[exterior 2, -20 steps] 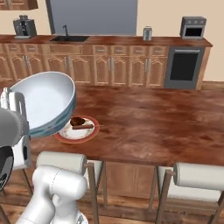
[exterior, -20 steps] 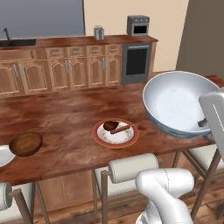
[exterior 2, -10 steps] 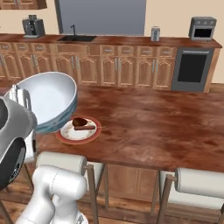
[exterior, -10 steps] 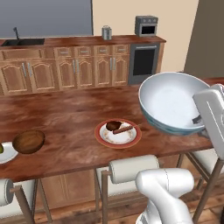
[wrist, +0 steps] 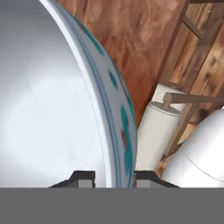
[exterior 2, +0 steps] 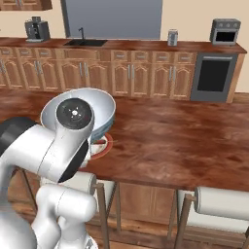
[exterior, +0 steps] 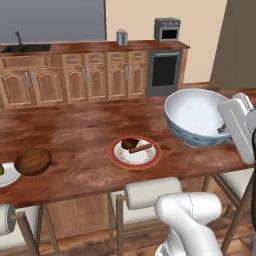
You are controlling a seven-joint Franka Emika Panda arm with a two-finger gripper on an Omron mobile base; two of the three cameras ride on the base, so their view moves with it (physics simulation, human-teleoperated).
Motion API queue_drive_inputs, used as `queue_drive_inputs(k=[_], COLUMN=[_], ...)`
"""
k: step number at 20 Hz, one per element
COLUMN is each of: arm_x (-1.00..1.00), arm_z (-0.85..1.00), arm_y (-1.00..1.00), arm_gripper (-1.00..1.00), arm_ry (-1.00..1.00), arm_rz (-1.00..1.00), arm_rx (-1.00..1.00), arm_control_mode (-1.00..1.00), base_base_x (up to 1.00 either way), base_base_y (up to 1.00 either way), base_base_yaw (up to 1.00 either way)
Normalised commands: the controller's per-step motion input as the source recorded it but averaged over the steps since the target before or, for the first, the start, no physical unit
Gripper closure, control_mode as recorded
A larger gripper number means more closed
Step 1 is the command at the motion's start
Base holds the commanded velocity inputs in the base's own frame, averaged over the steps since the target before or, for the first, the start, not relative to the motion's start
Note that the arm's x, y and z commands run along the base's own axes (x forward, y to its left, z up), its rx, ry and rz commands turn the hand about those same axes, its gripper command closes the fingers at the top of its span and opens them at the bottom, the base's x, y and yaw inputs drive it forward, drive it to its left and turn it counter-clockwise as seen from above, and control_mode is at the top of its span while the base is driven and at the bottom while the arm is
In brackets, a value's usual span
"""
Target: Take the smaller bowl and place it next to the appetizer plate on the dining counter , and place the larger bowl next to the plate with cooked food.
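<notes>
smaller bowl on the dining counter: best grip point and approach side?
Pinch the rim of the smaller bowl from straight above, probably on the side facing away from the appetizer plate. It sits upright and shallow on the dining counter, so the thin rim is the only graspable edge. The plate sits close on one side, leaving less finger room there.

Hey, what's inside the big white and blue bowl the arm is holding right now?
The larger bowl looks empty: its pale interior shows bare in the left base view and the hand view. The gripper pinches its rim, and the near wall hides a little of the bottom.
</notes>
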Motion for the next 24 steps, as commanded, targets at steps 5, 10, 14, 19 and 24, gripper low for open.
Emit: queue_drive_inputs(k=[5, 10, 14, 19, 24], arm_x=[0.47, 0.37, 0.47, 0.19, 0.27], arm_z=[-0.39, -0.49, -0.40, -0.33, -0.42], arm_y=[-0.81, -0.62, -0.42, -0.36, -0.09], arm_gripper=[1.00, 1.00, 1.00, 1.00, 1.00], arm_ry=[-0.01, -0.01, 0.14, 0.00, 0.01], arm_rz=[0.02, 0.00, 0.03, 0.25, 0.26], arm_rx=[0.03, 0.00, 0.01, 0.03, 0.00], arm_control_mode=[-1.00, -1.00, -1.00, -1.00, -1.00], base_base_x=[0.00, 0.00, 0.00, 0.00, 0.00], base_base_y=[0.00, 0.00, 0.00, 0.00, 0.00], base_base_yaw=[0.00, 0.00, 0.00, 0.00, 0.00])
